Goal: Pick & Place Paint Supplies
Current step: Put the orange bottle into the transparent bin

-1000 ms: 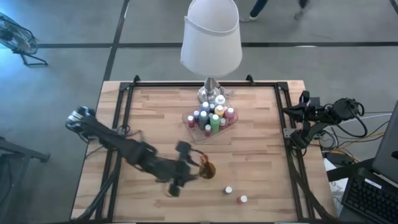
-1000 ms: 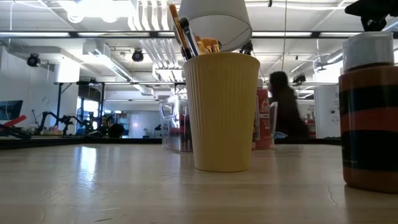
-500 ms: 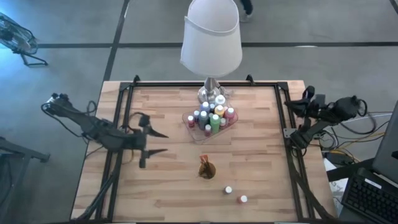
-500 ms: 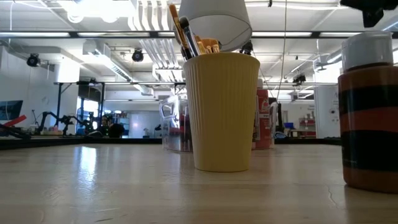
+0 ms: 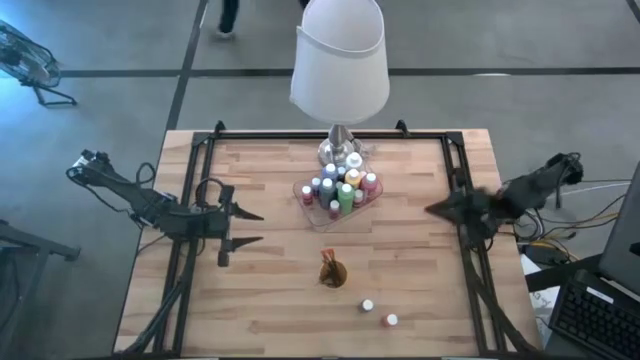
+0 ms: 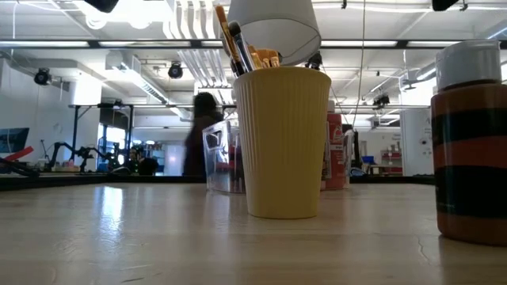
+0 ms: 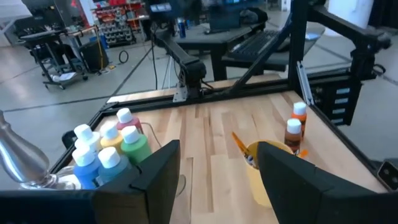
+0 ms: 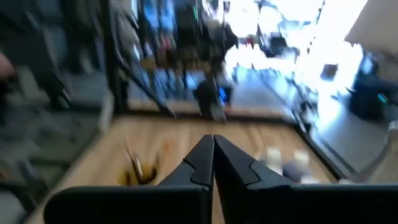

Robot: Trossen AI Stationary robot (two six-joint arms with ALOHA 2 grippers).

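Looks like the step in hand is going for one of the two loose white-capped orange paint bottles (image 5: 390, 321) near the front edge of the light wooden butcher-block table (image 5: 270, 300). I'd bring a gripper straight down over the cap and pinch the body low, since the pair stand just beside each other and a sloppy approach could tip the neighbour. The left gripper (image 5: 243, 227) hovers over the left side of the table, fingers spread wide and empty. The right gripper (image 5: 432, 209) is at the right edge, fingers pressed together with nothing between them. The rest of the bottles sit upright, packed tight in the clear plastic tray (image 5: 304, 196), and the dark-handled brushes (image 6: 237, 43) stand in the ribbed yellow-orange cup (image 6: 282, 141).
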